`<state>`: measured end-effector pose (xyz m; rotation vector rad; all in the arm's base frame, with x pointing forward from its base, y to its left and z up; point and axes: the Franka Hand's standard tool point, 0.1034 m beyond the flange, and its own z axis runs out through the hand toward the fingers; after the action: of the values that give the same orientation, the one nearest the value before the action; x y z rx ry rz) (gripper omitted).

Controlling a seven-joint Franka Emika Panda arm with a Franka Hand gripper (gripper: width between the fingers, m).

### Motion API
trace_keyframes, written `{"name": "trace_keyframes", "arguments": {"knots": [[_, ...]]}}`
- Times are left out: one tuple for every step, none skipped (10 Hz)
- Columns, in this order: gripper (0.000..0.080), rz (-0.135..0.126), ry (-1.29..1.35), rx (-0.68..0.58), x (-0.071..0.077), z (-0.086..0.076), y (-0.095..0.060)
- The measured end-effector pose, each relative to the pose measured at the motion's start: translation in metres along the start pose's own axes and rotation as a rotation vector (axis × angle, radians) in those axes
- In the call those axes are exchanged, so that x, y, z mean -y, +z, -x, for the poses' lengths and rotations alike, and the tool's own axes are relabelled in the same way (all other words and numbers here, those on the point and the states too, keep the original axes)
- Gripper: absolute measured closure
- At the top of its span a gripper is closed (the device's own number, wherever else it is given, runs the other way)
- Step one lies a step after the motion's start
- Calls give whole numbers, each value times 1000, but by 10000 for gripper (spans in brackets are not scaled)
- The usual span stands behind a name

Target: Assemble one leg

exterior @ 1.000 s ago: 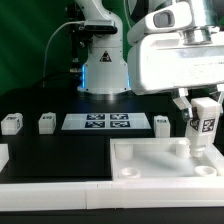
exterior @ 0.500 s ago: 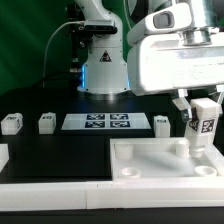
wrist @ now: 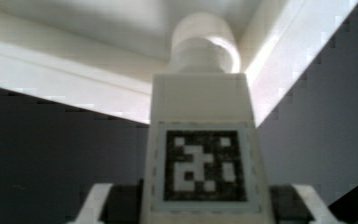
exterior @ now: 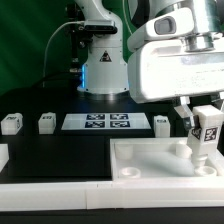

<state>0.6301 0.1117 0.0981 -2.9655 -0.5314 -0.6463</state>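
My gripper [exterior: 204, 110] is shut on a white leg [exterior: 206, 133] with a black-and-white tag and holds it upright over the near right corner of the white tray [exterior: 150, 165]. The leg's lower end is at a round socket [exterior: 200, 152] there; I cannot tell if it is seated. In the wrist view the leg [wrist: 202, 140] runs from between my fingers [wrist: 108, 200] towards the round socket post [wrist: 204, 45] in the tray's corner [wrist: 87, 50].
Three more small white legs lie on the black table: two at the exterior view's left [exterior: 11, 123] [exterior: 46, 123] and one [exterior: 162, 124] beside the marker board [exterior: 98, 122]. The robot base [exterior: 103, 70] stands behind. A white block edge [exterior: 3, 155] is at far left.
The gripper and the held leg have shifted slightly towards the exterior view's right and down. Nothing else has moved.
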Motion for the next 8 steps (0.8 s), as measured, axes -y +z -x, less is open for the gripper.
{"name": "trace_keyframes", "arguments": {"knots": [[506, -2, -2, 0, 2, -1, 1], [506, -3, -2, 2, 2, 1, 3], [506, -4, -3, 4, 4, 2, 4], [506, -7, -6, 6, 7, 2, 6], [506, -9, -7, 5, 7, 0, 8], [506, -9, -9, 3, 7, -1, 10], [506, -9, -10, 0, 8, -1, 11], [506, -9, -11, -3, 8, -1, 11]]}}
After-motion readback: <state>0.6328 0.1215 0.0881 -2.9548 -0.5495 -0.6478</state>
